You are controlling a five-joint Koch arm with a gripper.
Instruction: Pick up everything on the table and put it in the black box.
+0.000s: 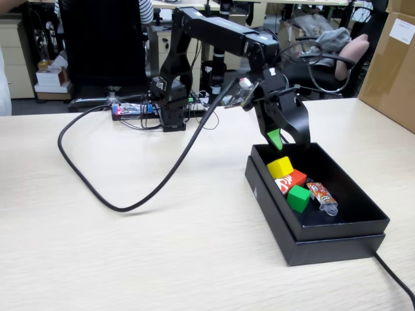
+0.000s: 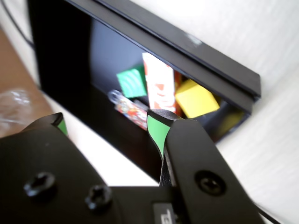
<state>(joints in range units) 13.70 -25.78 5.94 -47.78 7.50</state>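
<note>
Black-walled and shallow, sat near the right edge of the table (image 1: pixel 130 253). Looked into the black box (image 1: pixel 337 249) (image 2: pixel 210 65) and found all four things lying on its floor. Saw the yellow cube (image 1: pixel 280 166) (image 2: pixel 196 99) nearest the far left corner, touching the red-and-white packet (image 1: pixel 290 182) (image 2: pixel 160 84) next to it. Spotted the green cube (image 1: pixel 298 197) (image 2: pixel 131 82) just past the packet, toward the near edge, with a candy wrapper (image 1: pixel 321 194) (image 2: pixel 128 107) beside it on the right in the fixed view. Found nothing left to pick up on the bare wood.

Saw the gripper (image 1: pixel 290 139) (image 2: pixel 107 126) hanging over the far left corner of the box, above the yellow cube. Found its jaws wide apart, with nothing between the green tips.

Judged the job done, or very nearly. Worried about a few things all the same. Could have bumped the far wall of the box, if pulled back too low, and pushed the whole box along the table. Could have dipped down and knocked the yellow cube, or pinched it and lifted it out again, if closed too soon. Could also have caught the black cable (image 1: pixel 97 188) looped across the left part of the table and dragged it. Thought a straight lift up, jaws apart, the safest way out.
</note>
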